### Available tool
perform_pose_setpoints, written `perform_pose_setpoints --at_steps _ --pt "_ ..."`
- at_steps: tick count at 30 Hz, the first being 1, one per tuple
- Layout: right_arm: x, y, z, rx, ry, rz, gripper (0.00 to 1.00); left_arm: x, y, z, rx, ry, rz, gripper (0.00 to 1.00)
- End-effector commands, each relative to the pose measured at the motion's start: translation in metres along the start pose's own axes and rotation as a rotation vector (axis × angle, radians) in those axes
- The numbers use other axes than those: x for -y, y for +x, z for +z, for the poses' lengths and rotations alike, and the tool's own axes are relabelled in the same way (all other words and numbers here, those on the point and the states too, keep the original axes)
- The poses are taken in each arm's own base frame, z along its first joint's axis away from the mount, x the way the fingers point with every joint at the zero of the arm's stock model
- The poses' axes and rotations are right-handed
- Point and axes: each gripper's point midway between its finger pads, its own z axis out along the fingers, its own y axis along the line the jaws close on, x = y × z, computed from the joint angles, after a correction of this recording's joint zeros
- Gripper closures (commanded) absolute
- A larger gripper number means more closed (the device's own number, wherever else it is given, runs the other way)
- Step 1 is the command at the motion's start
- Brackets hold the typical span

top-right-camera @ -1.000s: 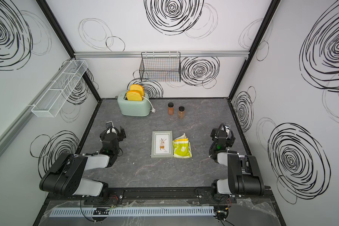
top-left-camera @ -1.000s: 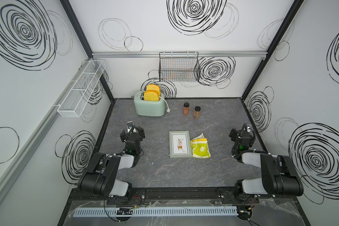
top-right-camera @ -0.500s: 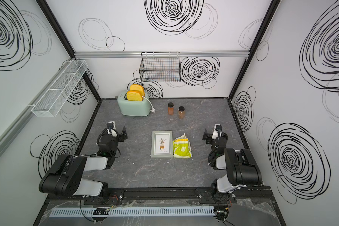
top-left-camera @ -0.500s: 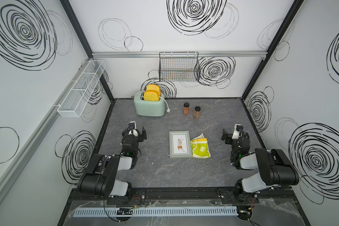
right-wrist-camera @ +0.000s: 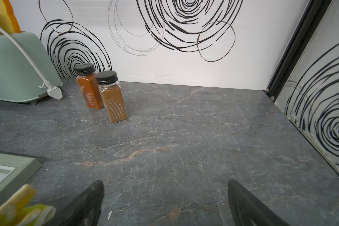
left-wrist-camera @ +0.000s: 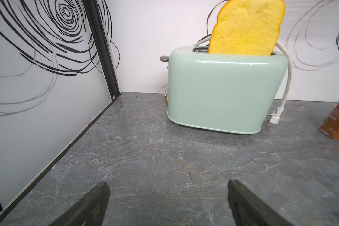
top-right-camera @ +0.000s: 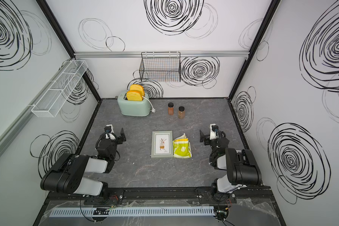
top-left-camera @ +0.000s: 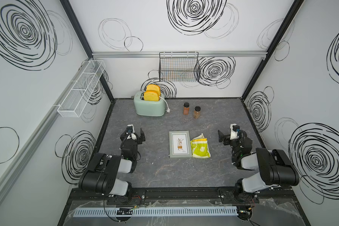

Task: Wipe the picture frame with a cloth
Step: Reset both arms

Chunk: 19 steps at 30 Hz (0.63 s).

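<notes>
Each arm consists of black cylindrical joint housings joined by white link shells. The left arm (top-left-camera: 106, 172) and right arm (top-left-camera: 266, 168) both mount on a black base rail (top-left-camera: 180, 193) at the near edge of the surface. A small white camera module with a blue lens ring sits on each wrist. Black cables loop beside the wrists. The fingers (left-wrist-camera: 90, 205) are matte black, flat and tapered.

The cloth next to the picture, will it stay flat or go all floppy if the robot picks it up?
Probably floppy: the cloth lies folded and rumpled beside the picture frame, so it should droop and may unfold when lifted by one edge. It looks thin and soft, so likely light. Pushed, it would probably bunch up on the tabletop rather than slide whole.
</notes>
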Motion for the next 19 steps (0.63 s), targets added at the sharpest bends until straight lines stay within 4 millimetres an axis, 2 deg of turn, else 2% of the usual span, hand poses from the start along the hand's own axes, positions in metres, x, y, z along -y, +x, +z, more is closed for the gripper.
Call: perform_pose_setpoints --at_steps 1,19 --pt "0.0156 -0.0120 0.0058 0.028 0.130 -0.005 0.01 0.0003 -0.0256 0.0023 0.093 0.003 -0.031 0.02" --pt "0.0156 -0.0131 0.0069 0.030 0.122 0.000 0.01 0.0006 -0.0256 0.0022 0.093 0.004 -0.031 0.02"
